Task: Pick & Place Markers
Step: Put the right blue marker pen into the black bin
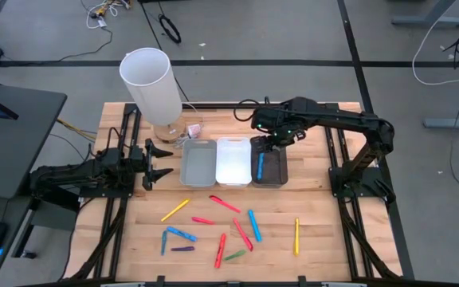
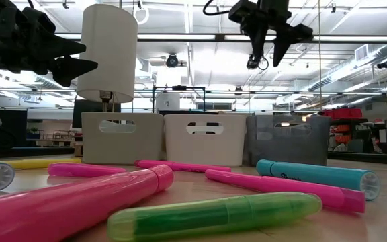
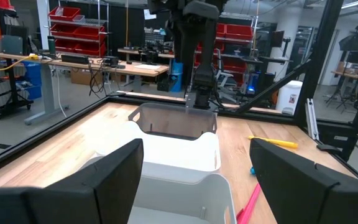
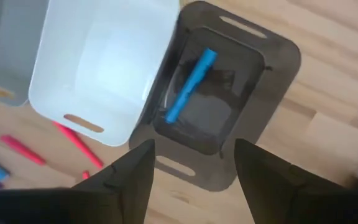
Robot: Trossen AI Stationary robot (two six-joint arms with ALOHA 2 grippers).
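- While the right gripper [image 1: 266, 143] hangs above the dark bin [image 1: 269, 162] at upper centre of the high view, its fingers stand apart and hold nothing.
- One blue marker [image 4: 191, 84] lies inside that bin.
- Loose markers [image 1: 224, 203] lie scattered on the table [image 1: 333, 231], lower centre.
- Judged light, rigid, smooth-barrelled and prone to roll; best pinched across mid-barrel.
- Left gripper [image 1: 159, 163] waits at the left edge, open and empty.

Markers [image 2: 227, 214] sprawl up close — three bins [image 2: 204, 139] lined behind, right gripper [image 2: 272, 46] hanging open above.
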